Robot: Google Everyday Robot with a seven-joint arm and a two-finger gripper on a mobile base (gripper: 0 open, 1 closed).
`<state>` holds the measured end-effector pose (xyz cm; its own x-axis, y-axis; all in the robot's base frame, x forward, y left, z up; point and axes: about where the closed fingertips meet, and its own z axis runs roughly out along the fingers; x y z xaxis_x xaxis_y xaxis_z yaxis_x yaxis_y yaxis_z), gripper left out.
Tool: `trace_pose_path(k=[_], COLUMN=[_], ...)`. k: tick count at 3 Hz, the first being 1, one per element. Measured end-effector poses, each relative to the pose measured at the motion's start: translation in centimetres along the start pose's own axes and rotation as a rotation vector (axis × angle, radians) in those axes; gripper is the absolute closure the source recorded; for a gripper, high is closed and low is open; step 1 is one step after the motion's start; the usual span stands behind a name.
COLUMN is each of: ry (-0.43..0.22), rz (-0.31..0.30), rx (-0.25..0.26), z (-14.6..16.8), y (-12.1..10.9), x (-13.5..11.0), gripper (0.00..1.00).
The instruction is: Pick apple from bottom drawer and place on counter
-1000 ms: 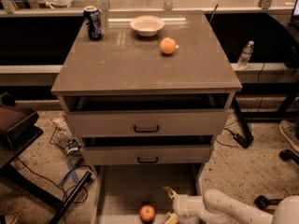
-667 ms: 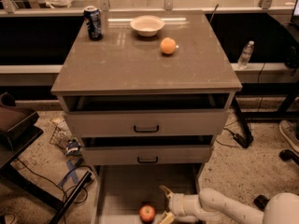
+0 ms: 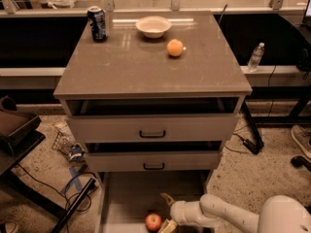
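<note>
apple (image 3: 153, 222): front of bottom drawer (image 3: 127, 194) floor, open floor behind
gripper (image 3: 164, 212): just right of apple, fingers (image 3: 167, 198) spread
counter (image 3: 146, 72): above apple, orange (image 3: 175, 47) toward back edge

No text, brand, number or sign could be read.

- The can (image 3: 97, 23) stood at the back left corner of the counter (image 3: 146, 76). It carried a blue printed wrap with pale markings, and none of these were legible.
- The bottle (image 3: 256, 57) stood on the ledge beside the cabinet. Its label band was unreadable.
- The gripper (image 3: 164, 212) was low in the bottom drawer (image 3: 126, 198), just beside the apple (image 3: 153, 222), with its fingers spread apart. No marking on it was legible.
</note>
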<state>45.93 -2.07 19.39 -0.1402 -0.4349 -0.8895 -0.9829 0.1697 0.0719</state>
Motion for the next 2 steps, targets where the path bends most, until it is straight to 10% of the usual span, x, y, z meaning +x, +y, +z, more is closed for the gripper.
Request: trace_pose_path(k=[2], ry=[0.013], rz=[0.011], rx=[-0.013], z=[2.6], y=[1.2], x=[3.9], gripper=[0.00])
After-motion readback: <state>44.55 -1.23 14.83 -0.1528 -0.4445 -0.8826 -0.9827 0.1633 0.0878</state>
